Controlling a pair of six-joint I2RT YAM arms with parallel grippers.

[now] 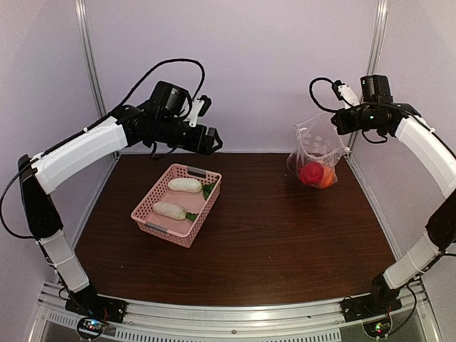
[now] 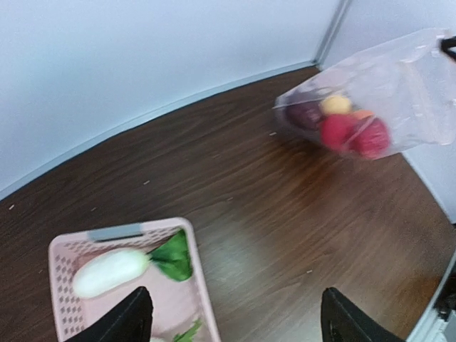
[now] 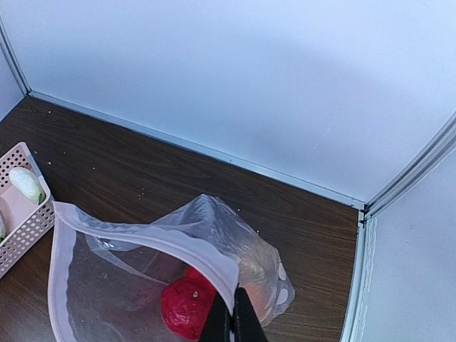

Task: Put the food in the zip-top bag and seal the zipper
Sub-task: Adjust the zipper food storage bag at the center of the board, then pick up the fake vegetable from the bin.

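Observation:
The clear zip-top bag (image 1: 317, 146) hangs at the back right with its bottom on the table. My right gripper (image 3: 234, 320) is shut on the zipper (image 3: 178, 246) at its mouth edge, and the mouth gapes open. Inside the bag lie two red pieces (image 2: 338, 132) (image 2: 372, 137), a yellow one (image 2: 335, 104), a dark purple one (image 2: 305, 114) and an orange one (image 1: 328, 177). Two white radishes (image 1: 184, 184) (image 1: 169, 210) lie in the pink basket (image 1: 153, 221). My left gripper (image 2: 235, 320) is open and empty, held high over the basket's far right corner.
The pink basket (image 2: 203, 285) sits left of centre on the dark wooden table. White walls with metal corner posts close the back and both sides. Bare table lies between basket and bag.

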